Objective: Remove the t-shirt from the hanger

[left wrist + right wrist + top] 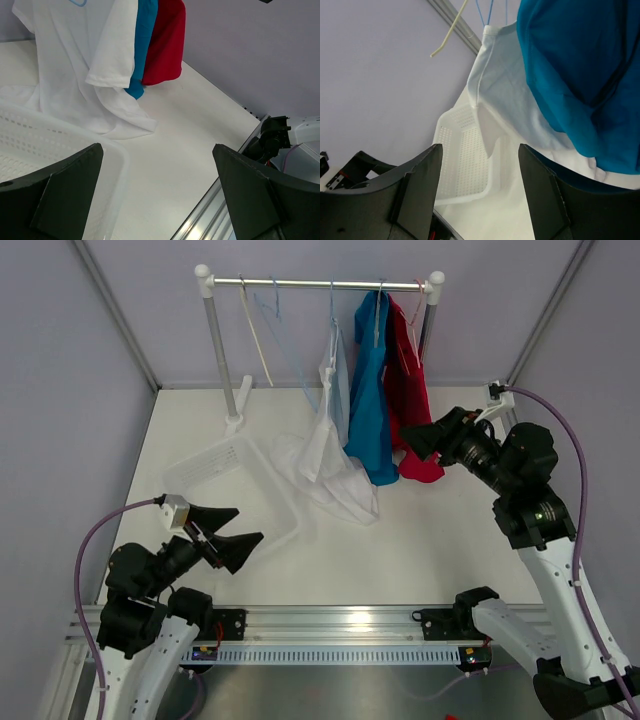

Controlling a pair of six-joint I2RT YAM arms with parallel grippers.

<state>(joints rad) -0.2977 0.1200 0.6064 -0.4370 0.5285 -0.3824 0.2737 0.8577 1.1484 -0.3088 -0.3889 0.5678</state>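
Hovering short of the three hanging t-shirts, with both jaws empty.

Your left arm (150, 585) sits low at the near left, its jaws spread wide with nothing between them, by the near edge of the white mesh basket (225, 472) on the counter (430, 550). Your right arm (525, 495) reaches in from the right, its jaws parted and gripping nothing, close beside the red t-shirt (412, 405). Farther back, the white t-shirt (333, 455) hangs with its hem pooled on the counter just beside the basket. The blue t-shirt (372, 410) hangs between white and red, all three from the rail (310, 283) at the far end.
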